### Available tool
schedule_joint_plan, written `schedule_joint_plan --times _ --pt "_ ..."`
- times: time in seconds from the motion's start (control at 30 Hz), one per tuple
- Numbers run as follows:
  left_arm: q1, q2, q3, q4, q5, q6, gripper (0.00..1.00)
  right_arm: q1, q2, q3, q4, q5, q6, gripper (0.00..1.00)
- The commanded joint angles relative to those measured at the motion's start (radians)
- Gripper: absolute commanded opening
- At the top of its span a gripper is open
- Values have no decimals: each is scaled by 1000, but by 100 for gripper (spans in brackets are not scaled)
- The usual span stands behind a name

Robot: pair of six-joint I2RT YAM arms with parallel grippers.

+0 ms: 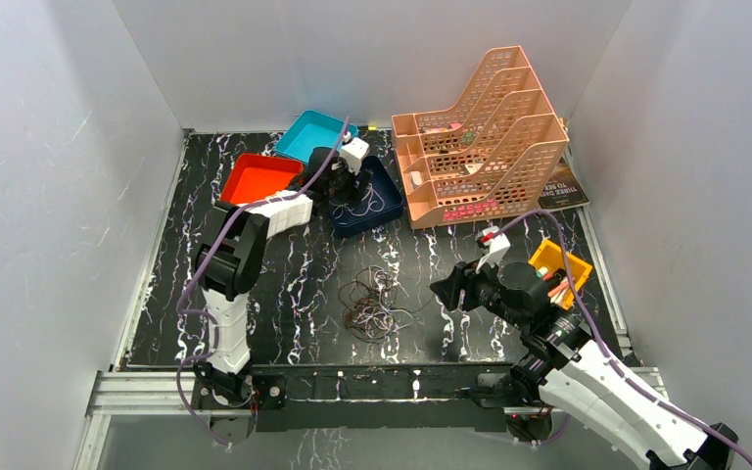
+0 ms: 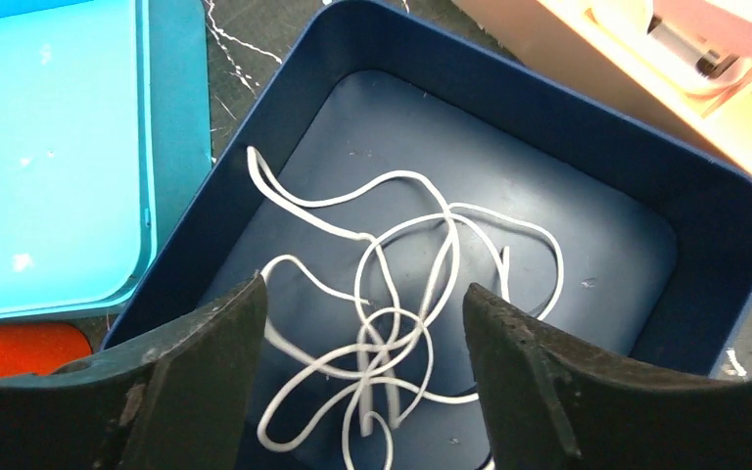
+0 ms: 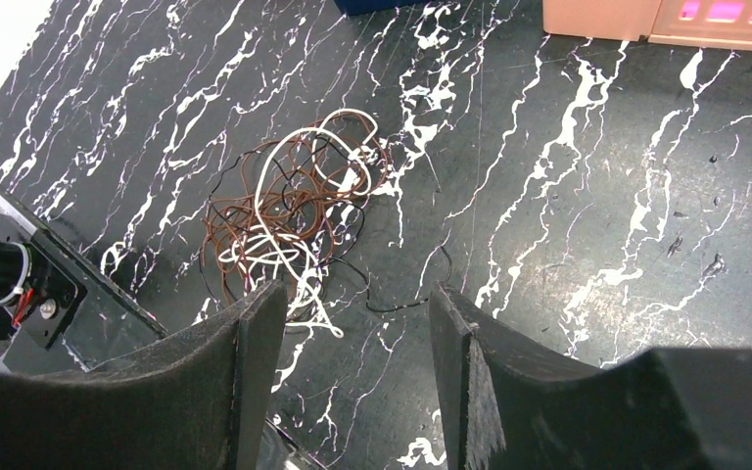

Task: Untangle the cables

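A tangle of brown, black and whitish cables (image 1: 370, 302) (image 3: 289, 211) lies on the black marbled table, near the front middle. One white cable (image 2: 401, 294) lies loose in loops on the floor of the dark blue tray (image 1: 384, 217) (image 2: 587, 147). My left gripper (image 1: 345, 191) (image 2: 362, 294) hovers over that tray, open, its fingers on either side of the white loops and nothing held. My right gripper (image 1: 447, 291) (image 3: 357, 299) hangs open to the right of the tangle, empty, above bare table.
A teal tray (image 1: 305, 132) (image 2: 59, 147) and a red tray (image 1: 258, 176) sit at the back left beside the blue one. A peach file rack (image 1: 480, 137) stands at the back right, with a booklet (image 1: 560, 189) behind it. A yellow bin (image 1: 560, 264) sits by the right arm.
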Motion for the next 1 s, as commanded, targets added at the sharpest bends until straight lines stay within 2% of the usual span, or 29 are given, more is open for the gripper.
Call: schedule_joint_plan --times 0.0,0.33,0.5,0.6,0.8,0.9,0.97 --pt "4 -119 -9 -9 8 -12 75 3 5 34 78 -14 5 64" --pt "4 -240 -61 -37 5 -94 83 3 15 30 91 -21 9 64" --pt "5 -305 -29 -137 -32 -205 93 3 11 31 91 -4 19 64" --pt "5 -353 13 -257 -47 -260 98 3 9 42 75 20 30 64" --pt "7 -466 37 -472 -12 -411 98 3 21 76 3 104 51 64" --pt "1 -560 -49 -490 13 -529 97 3 44 89 -4 116 54 64" --pt "-34 -623 -104 -512 -19 -570 95 2 65 93 4 109 57 65"
